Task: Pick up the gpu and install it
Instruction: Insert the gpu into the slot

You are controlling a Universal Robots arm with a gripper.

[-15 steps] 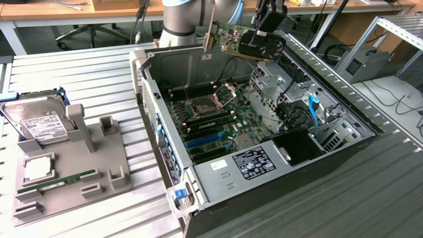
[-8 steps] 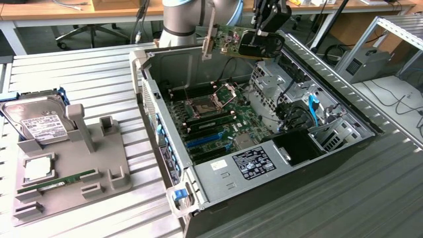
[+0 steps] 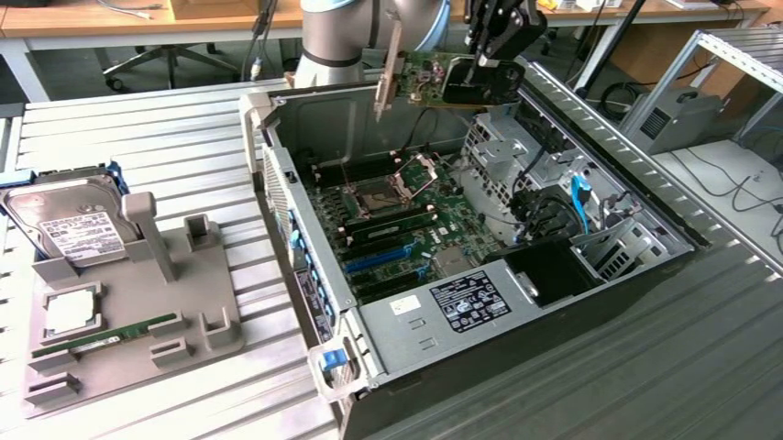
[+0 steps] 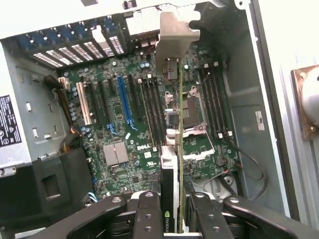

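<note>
Below the fingers [image 4: 147,216] an open computer case [image 3: 330,128] lies on its side, its green motherboard [image 3: 428,229] showing a blue slot [image 4: 124,97] and a processor socket [image 3: 385,188]. Well away from the fingers, a gray holder [image 3: 183,302] carries a hard drive [image 3: 68,225] and what may be a memory stick [image 3: 104,335].

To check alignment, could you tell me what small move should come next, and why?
Probably a sideways shift toward the blue slot: the gripper holds the gpu aloft, and the wrist view shows it lined up with the CPU socket instead.
</note>
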